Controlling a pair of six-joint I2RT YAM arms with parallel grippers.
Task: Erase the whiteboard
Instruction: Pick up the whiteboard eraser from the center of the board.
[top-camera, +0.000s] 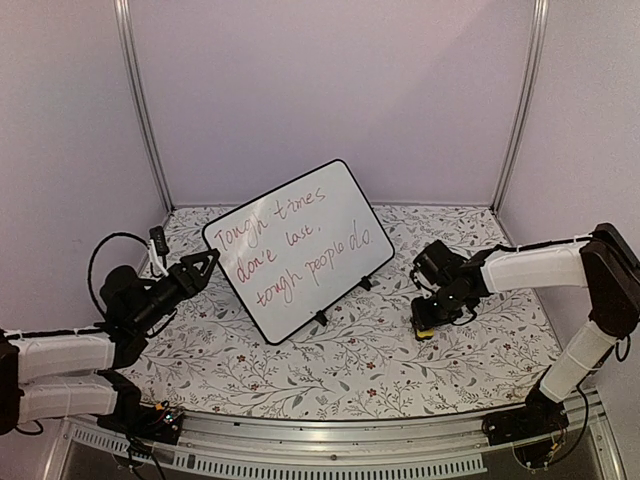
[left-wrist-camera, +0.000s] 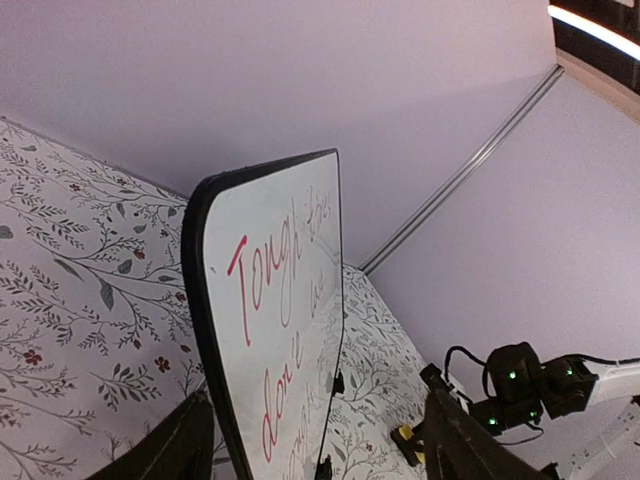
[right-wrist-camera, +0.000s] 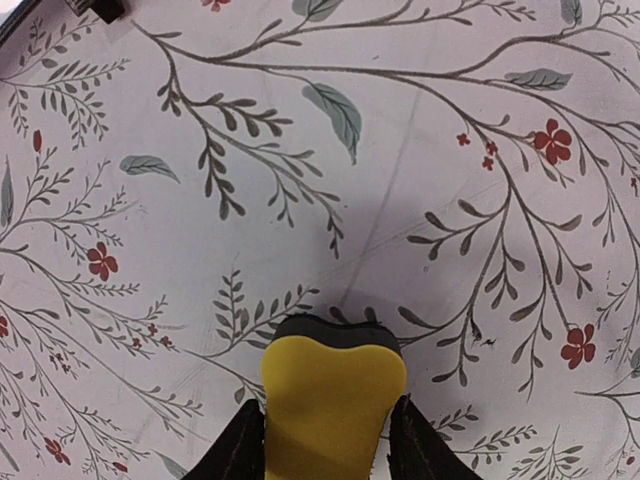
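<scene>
The whiteboard (top-camera: 300, 245) stands on its small black feet on the floral table, red and dark handwriting across its face. My left gripper (top-camera: 205, 265) is open at the board's left edge. In the left wrist view the whiteboard (left-wrist-camera: 280, 330) rises at a slant between the spread jaws of the left gripper (left-wrist-camera: 315, 392), and neither finger presses on it. On the right, a yellow eraser (top-camera: 425, 330) with a dark underside lies on the table. My right gripper (top-camera: 428, 318) reaches down over it. In the right wrist view the right gripper (right-wrist-camera: 325, 425) has its fingers on either side of the eraser (right-wrist-camera: 332, 395).
Purple walls with metal posts (top-camera: 145, 110) enclose the table on three sides. A black cable (top-camera: 100, 255) loops over the left arm. The right arm (left-wrist-camera: 530, 385) shows beyond the board in the left wrist view. The floral tablecloth (top-camera: 330, 365) lies between the arms.
</scene>
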